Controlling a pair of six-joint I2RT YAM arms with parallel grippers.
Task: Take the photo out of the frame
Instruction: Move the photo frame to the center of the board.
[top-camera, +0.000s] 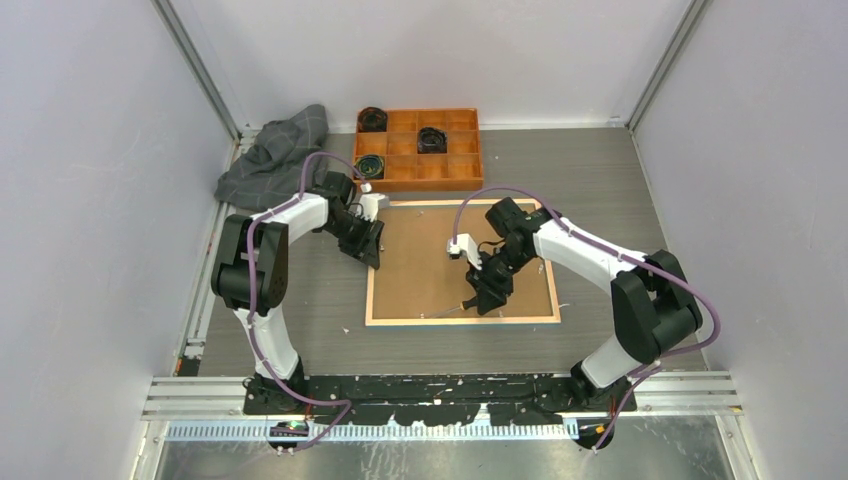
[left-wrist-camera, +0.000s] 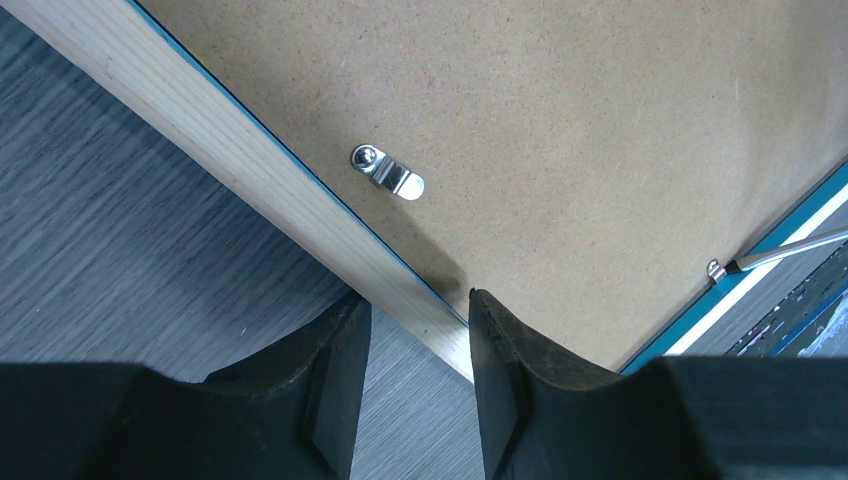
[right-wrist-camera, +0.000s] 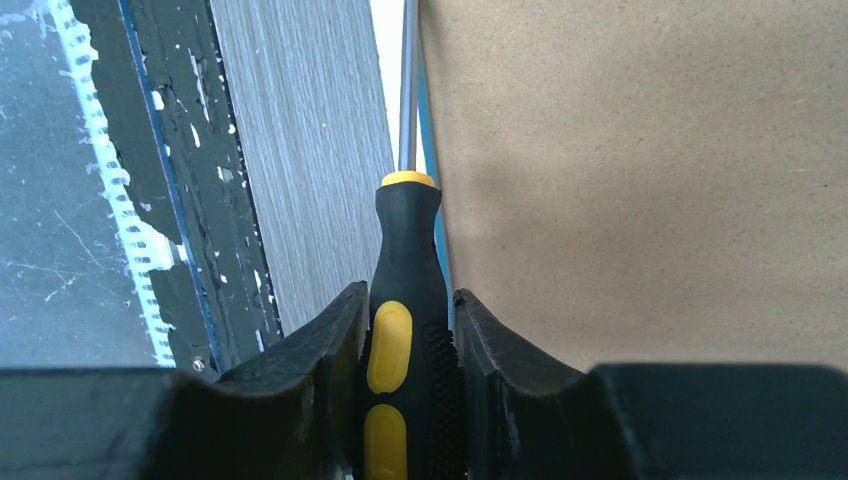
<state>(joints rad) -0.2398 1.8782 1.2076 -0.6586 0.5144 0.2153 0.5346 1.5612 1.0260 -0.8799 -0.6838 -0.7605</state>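
the right fingers (right-wrist-camera: 505, 365) were clenched on the black-and-yellow handle of a screwdriver (right-wrist-camera: 403, 260). its steel shaft ran along the near rim of the frame (left-wrist-camera: 232, 150), and its tip met a small metal clip (left-wrist-camera: 716, 268) on that rim. the left fingers (left-wrist-camera: 330, 375) stood apart astride the frame's left rim. one tip was on the outer side, over the grey surface (top-camera: 600, 200). the other rested on the brown backing board (left-wrist-camera: 600, 120) just inside the rim. whether they pinched the rim or only bracketed it could not be told. the frame lay flat and face down on the surface, its light wood-coloured back rim upward and a thin blue edge showing along the rim's inner side. the backing board filled the frame from rim to rim. a second metal clip (left-wrist-camera: 388, 172) lay on the board just inside the frame's left rim, beyond the left fingers, turned inward over the board. the photo was out of sight, the board covering the frame's whole back. just beyond the frame's far rim sat an orange compartment tray (top-camera: 420, 112). three of its compartments each held a dark round part (top-camera: 432, 138). off the frame's far left corner, beside the tray, lay a crumpled grey cloth (top-camera: 275, 155).
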